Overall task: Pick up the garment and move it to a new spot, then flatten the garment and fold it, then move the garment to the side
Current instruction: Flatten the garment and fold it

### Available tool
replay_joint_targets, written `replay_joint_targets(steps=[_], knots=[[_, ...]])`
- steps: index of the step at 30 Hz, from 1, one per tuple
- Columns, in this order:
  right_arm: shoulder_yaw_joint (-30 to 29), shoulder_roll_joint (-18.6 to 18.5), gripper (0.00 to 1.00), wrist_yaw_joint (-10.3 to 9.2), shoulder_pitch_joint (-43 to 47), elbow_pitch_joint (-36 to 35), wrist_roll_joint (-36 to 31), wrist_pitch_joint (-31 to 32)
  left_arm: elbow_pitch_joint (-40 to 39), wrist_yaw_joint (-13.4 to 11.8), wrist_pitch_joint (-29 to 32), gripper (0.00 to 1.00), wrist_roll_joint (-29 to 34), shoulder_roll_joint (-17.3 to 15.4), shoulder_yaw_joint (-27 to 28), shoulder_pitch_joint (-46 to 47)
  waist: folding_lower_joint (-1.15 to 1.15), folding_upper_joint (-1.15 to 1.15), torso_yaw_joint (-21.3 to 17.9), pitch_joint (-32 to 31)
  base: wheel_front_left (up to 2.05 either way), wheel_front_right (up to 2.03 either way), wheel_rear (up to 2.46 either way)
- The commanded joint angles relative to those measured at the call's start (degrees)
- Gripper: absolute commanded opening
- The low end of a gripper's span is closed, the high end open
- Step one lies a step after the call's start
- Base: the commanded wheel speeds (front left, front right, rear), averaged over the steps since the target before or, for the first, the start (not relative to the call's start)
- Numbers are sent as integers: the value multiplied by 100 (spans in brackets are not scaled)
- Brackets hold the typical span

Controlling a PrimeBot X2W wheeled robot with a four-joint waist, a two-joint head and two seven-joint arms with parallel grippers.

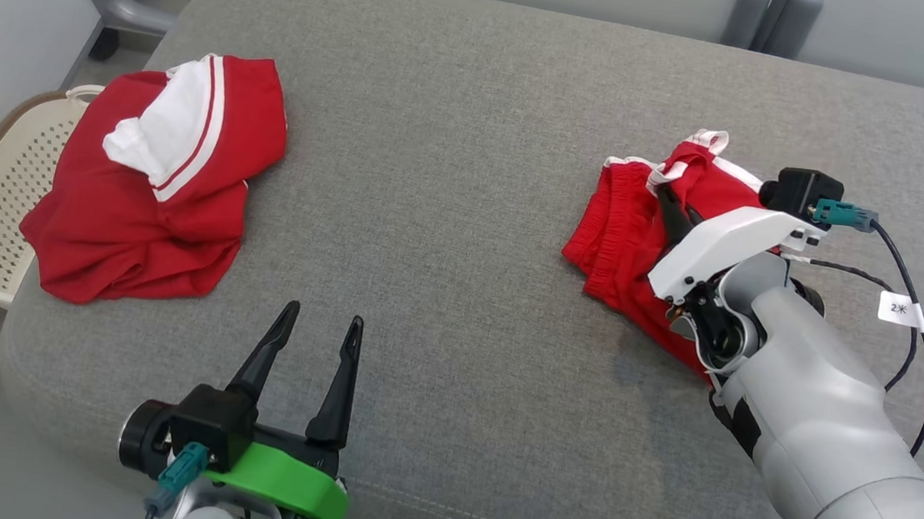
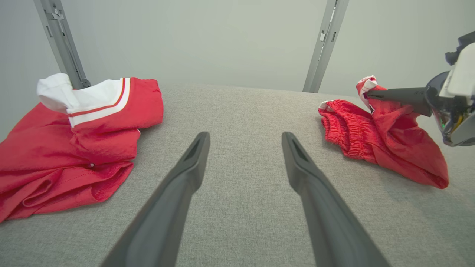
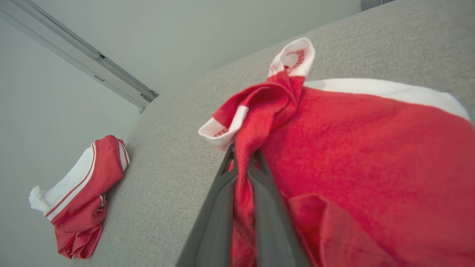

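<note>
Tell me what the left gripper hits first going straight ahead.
Likely nothing but cushion: the left gripper points into the gap between the red-and-white garment and the red shorts. Whether its fingers would graze the cushion is unclear.

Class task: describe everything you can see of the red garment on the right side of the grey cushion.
The red garment is crumpled soft cloth with white trim and a gathered elastic band. Most of it rests on the grey cushion; one bunched fold is pinched up by the shut right gripper. It lies well apart from the other red-and-white garment.
</note>
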State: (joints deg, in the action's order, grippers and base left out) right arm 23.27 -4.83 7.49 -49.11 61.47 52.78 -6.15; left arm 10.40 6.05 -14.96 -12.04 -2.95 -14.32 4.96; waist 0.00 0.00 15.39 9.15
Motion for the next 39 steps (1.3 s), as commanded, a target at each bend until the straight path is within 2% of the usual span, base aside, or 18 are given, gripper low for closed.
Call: replay_joint_targets(steps=[1,2,3,5,6,11,15,20,24,28,36,38,39], knots=[[24,24,0,0,-88,63,4,-61,11,-41,-22,100,-61,6,-17,113,0,0,72,68,0,0,0],[43,37,0,0,-110,105,20,-88,12,-53,-22,100,-65,5,-30,116,0,0,81,80,0,0,0],[66,48,8,0,-129,138,35,-99,16,-56,-22,100,-64,5,-38,126,0,0,83,88,0,0,0],[142,68,52,0,-156,169,34,-129,23,-67,-22,100,-77,6,-42,144,0,0,72,92,0,0,0],[185,76,100,0,-163,153,25,-165,27,-82,-22,100,-81,6,-38,145,0,0,58,88,0,0,0],[391,40,100,0,-78,-103,93,-314,41,-88,-22,100,-16,6,35,97,0,0,-83,5,0,0,0],[573,-170,100,0,116,-566,187,-508,23,-69,-22,100,29,6,71,28,0,0,-207,-61,0,0,0],[660,-616,100,0,429,-1206,332,-741,-6,-50,-22,100,77,6,123,-64,0,0,-345,-117,0,0,0],[599,-978,100,0,693,-1461,242,-859,-27,-34,-22,100,113,5,188,-96,0,0,-435,-158,0,0,0],[407,-1288,100,0,926,-1482,118,-907,-52,-17,-22,100,133,5,245,-129,0,0,-489,-169,0,0,0],[263,-1337,100,0,1071,-1233,-665,-913,-95,2,-22,100,165,4,311,-154,0,0,-521,-112,0,0,0],[224,-1248,48,0,1060,-1146,-868,-914,-99,12,-22,100,167,4,318,-133,0,0,-513,-85,0,0,0],[207,-1204,4,0,1050,-1095,-956,-914,-99,18,-22,100,168,4,317,-119,0,0,-505,-73,0,0,0]])
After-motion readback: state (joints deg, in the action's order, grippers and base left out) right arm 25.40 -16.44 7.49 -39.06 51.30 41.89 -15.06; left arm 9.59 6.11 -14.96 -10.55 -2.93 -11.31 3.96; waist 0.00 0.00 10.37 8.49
